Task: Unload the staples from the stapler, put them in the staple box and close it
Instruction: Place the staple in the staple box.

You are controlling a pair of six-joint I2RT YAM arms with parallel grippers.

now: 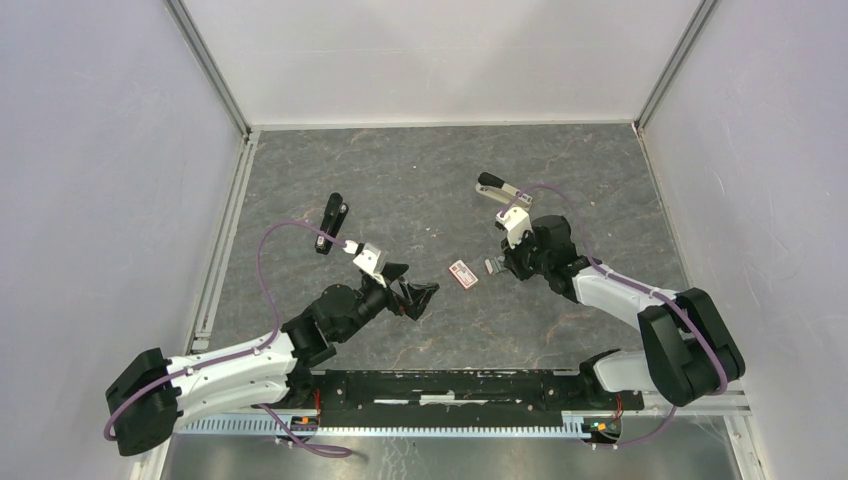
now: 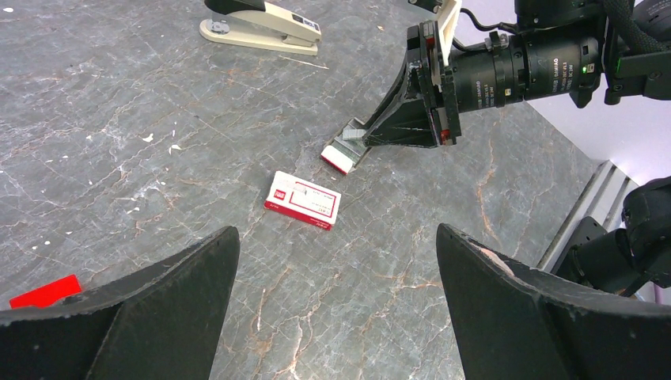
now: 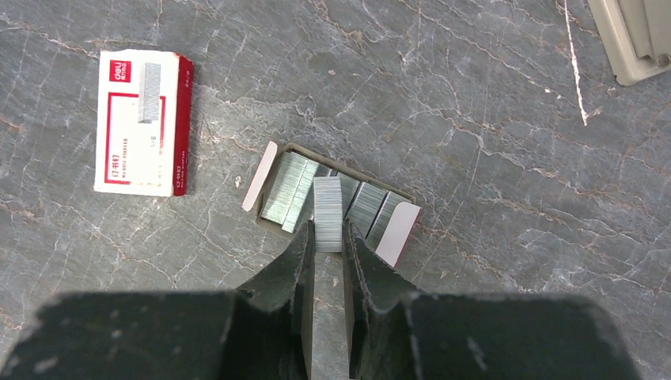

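Two staplers lie on the table: a black one [image 1: 331,222] at the left, and a grey-beige one with a black end [image 1: 497,188] [image 2: 261,24] at the back right. My right gripper [image 3: 327,229] [image 1: 497,265] is shut on a silvery strip of staples [image 3: 327,212]. It holds the strip low over a small open card tray [image 3: 397,229] [image 2: 346,150] that contains several more strips. My left gripper [image 2: 336,237] [image 1: 418,297] stands wide open above bare table, with nothing between its fingers, a little short of the red-and-white box.
A red-and-white staple box [image 1: 462,274] [image 2: 303,199] [image 3: 142,123] lies flat between the two grippers. A thin single pin [image 3: 575,63] lies near the grey-beige stapler's corner [image 3: 637,39]. A red scrap [image 2: 45,290] shows at the left fingertip's side. White walls enclose the table.
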